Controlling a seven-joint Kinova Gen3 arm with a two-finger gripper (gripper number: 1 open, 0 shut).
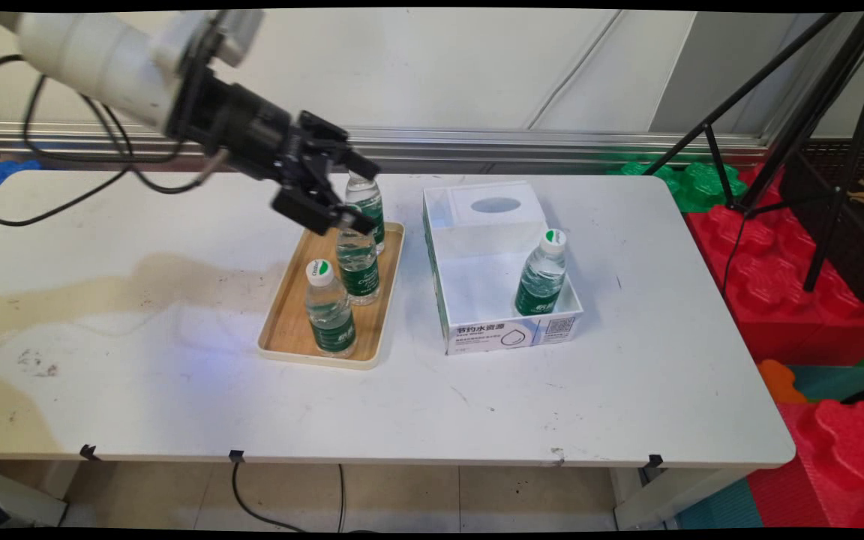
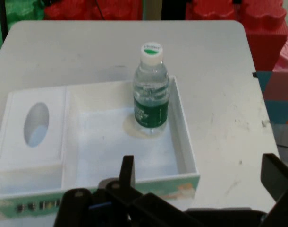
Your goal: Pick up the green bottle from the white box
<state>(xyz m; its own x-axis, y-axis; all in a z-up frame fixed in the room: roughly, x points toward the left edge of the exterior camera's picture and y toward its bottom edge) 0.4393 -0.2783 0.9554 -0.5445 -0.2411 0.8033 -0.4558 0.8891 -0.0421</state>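
My gripper (image 1: 353, 196) hangs wide open and empty, just above the mid bottle (image 1: 358, 270) of 3 on the wooden tray (image 1: 394, 251). To the right: white box (image 1: 507, 330) w/ 1 boxed bottle (image 1: 542, 274), upright at its near-right corner.

Main view: fixed camera above the near side of the table (image 1: 177, 390), looking down and across to the far wall; wide enough to take in the whole tabletop, plus a tripod (image 1: 792, 112) and foam blocks (image 1: 799, 300) at right. Hand view: rides on the gripper (image 2: 200, 189) over the table's far left, faces right along the tabletop, close in. Both views share the white box (image 1: 469, 315) (image 2: 182, 142), the bottle in it (image 1: 542, 274) (image 2: 151, 92), and the table's right end.
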